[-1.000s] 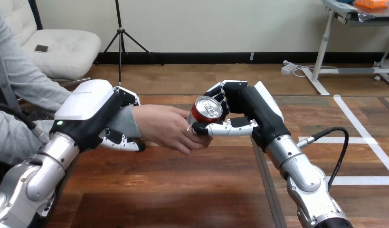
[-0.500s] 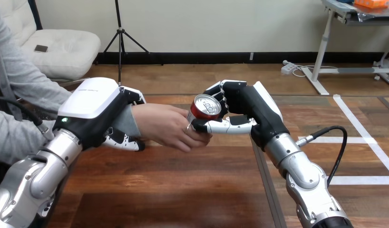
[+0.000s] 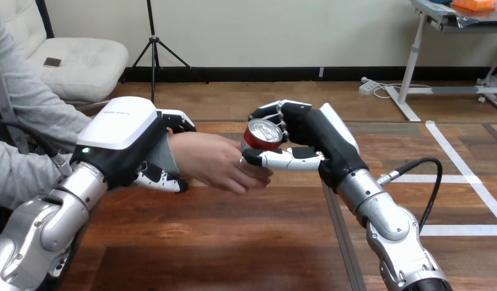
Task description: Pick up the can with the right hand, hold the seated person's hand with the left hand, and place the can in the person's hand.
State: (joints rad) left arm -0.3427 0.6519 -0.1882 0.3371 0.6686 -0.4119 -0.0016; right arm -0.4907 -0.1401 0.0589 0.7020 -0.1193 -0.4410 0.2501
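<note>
Can [image 3: 262, 134]: one, red-walled with a silver lid and pull tab, held in the air above the wooden table [image 3: 233, 242], near the view's middle. Its long axis stands roughly upright but leans, so the lid faces up and toward the camera. The right hand [image 3: 309, 130] is opening around the can, fingers curled over the far side and thumb lying across the near side. The person's hand [image 3: 212, 160], the one that shows, reaches in from the left and touches the can's lower left side. The left hand [image 3: 121, 133] is opening round the person's wrist [image 3: 164, 151], fingers over the top and thumb underneath. Two robot hands are up off the table.
</note>
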